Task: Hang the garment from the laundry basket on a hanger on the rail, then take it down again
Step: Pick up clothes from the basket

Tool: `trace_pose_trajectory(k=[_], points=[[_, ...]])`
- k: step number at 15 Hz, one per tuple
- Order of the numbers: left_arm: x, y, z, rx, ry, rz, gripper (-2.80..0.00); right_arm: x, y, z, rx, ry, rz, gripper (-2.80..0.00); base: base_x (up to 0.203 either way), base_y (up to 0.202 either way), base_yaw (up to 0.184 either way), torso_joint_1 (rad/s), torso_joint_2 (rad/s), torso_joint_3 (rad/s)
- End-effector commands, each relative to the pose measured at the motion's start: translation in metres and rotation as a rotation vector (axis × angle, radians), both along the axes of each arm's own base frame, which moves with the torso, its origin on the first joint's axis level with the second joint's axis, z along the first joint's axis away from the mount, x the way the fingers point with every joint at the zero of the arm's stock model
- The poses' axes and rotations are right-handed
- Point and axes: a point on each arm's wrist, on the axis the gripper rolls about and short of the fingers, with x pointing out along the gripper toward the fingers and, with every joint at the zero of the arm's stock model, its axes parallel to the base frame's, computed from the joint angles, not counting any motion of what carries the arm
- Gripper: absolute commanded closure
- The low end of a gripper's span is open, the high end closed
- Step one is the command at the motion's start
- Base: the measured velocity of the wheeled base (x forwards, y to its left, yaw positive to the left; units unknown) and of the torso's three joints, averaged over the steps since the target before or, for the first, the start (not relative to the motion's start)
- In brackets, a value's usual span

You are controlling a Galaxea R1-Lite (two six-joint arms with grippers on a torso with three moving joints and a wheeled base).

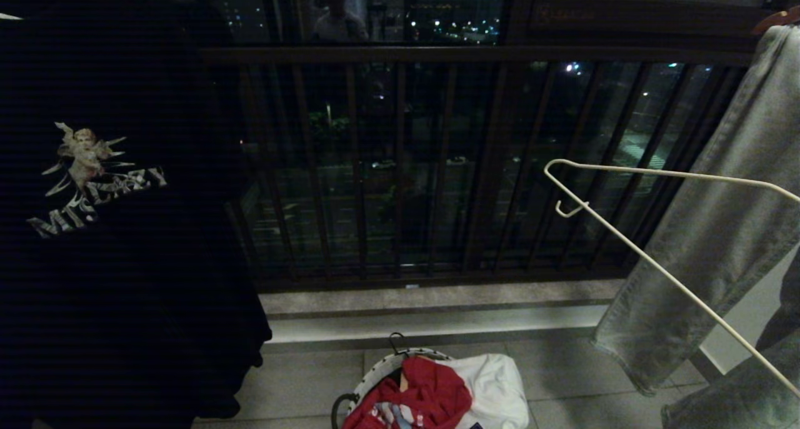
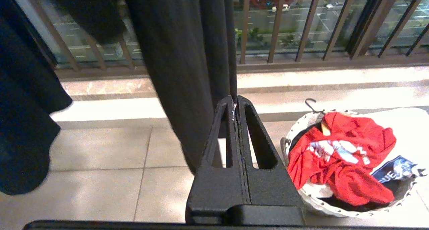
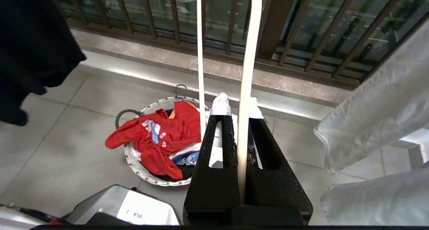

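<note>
The garment [image 1: 431, 391], a crumpled red T-shirt with white lettering, lies on top of the laundry basket [image 1: 375, 373] on the tiled floor below me. The left wrist view also shows the garment [image 2: 338, 163] and the basket [image 2: 335, 211]. In the right wrist view the garment [image 3: 157, 139] spills over the basket's white rim [image 3: 147, 179]. My right gripper [image 3: 237, 107] is shut on the white wire hanger [image 3: 246, 72], up in the air to the right of the basket. The hanger [image 1: 656, 266] reaches into the head view from the right edge. My left gripper [image 2: 235, 102] is shut and empty. The rail is out of view.
A black T-shirt with an angel print [image 1: 94, 185] hangs at the left, pale grey jeans [image 1: 706, 229] at the right. The dark brown window railing [image 1: 406, 166] and a raised sill [image 1: 437, 316] lie ahead. A white T-shirt [image 1: 494, 385] shares the basket.
</note>
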Motion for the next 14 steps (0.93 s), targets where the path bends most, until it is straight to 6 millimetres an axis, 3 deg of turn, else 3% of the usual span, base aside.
trace_pose_trajectory(k=[1,14], points=[[0.0,0.0,0.0,-0.001,0.0,0.001,0.0,-0.003,-0.003,-0.001,0.007,-0.008,-0.008,0.0,0.0,0.0,0.0,-0.194,0.52,0.312],[0.0,0.0,0.0,0.0,-0.001,0.001,0.0,-0.011,-0.01,-0.016,0.008,-0.006,-0.003,0.0,0.0,0.0,0.0,-0.158,0.48,0.323]])
